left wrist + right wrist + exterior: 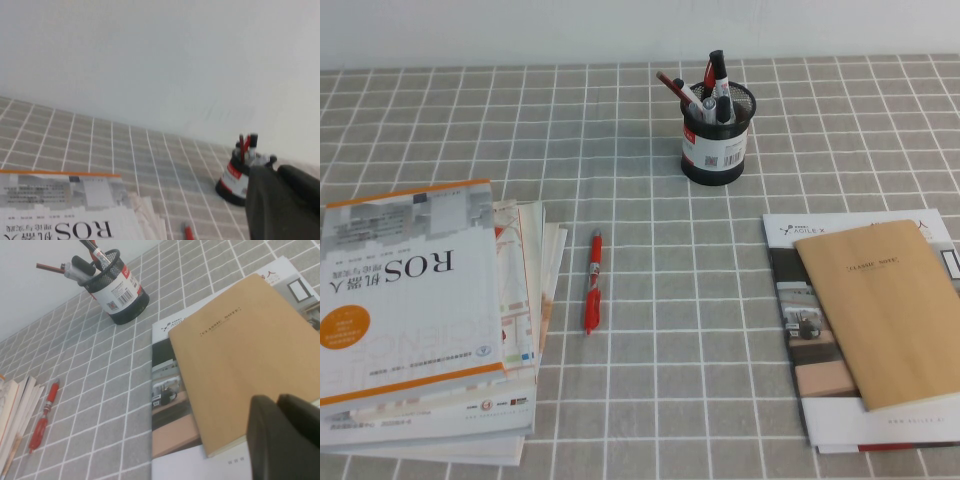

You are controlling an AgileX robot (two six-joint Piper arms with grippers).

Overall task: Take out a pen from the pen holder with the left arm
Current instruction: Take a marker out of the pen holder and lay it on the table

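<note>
A black mesh pen holder (718, 135) with a white and red label stands at the back of the table and holds several pens. It also shows in the left wrist view as the pen holder (231, 181) and in the right wrist view as the pen holder (117, 290). One red pen (592, 282) lies flat on the tablecloth, between the books and the holder. My left gripper (275, 171) is shut and empty, raised well short of the holder. My right gripper (276, 401) is shut short of the brown notebook. Neither arm appears in the high view.
A stack of books (410, 310) topped by a white "ROS" book lies at the front left. A brown notebook (885, 305) rests on a white brochure (790, 300) at the front right. A pale wall rises behind the grey checked tablecloth.
</note>
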